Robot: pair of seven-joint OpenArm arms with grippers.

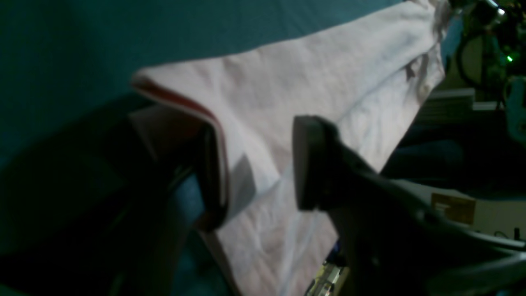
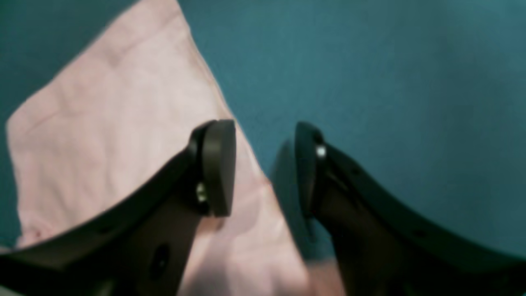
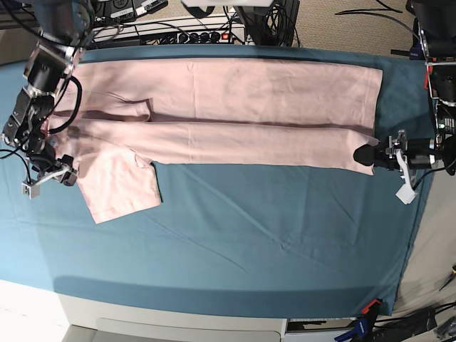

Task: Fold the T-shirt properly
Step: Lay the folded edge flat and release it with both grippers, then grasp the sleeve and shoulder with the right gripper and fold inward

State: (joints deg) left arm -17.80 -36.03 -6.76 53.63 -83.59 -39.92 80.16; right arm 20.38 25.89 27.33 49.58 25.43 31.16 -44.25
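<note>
Left wrist view: the left pincer [image 1: 259, 164] stands wide, holding nothing. One dark finger [image 1: 211, 176] lies under the T-shirt [image 1: 312, 82] hem edge, the other above the pink cloth, with a clear gap between. The cloth runs from 7 o'clock up toward 1 o'clock over the teal table cloth [image 1: 82, 41].

Right wrist view: the right pincer [image 2: 265, 168] is wide too, gripping nothing. Its left finger [image 2: 218, 164] hangs over the T-shirt [image 2: 102, 135] edge; the other is over bare teal.

Base view: the T-shirt [image 3: 235, 114] lies on the desk [image 3: 249, 249], folded into a long band across the far half, from 9 to 3 o'clock. One sleeve [image 3: 117, 187] sticks out at 8 o'clock. The right pincer [image 3: 53, 167] sits at 9 o'clock by that sleeve, the left pincer [image 3: 370, 155] at 3 o'clock, at the band's end.
</note>
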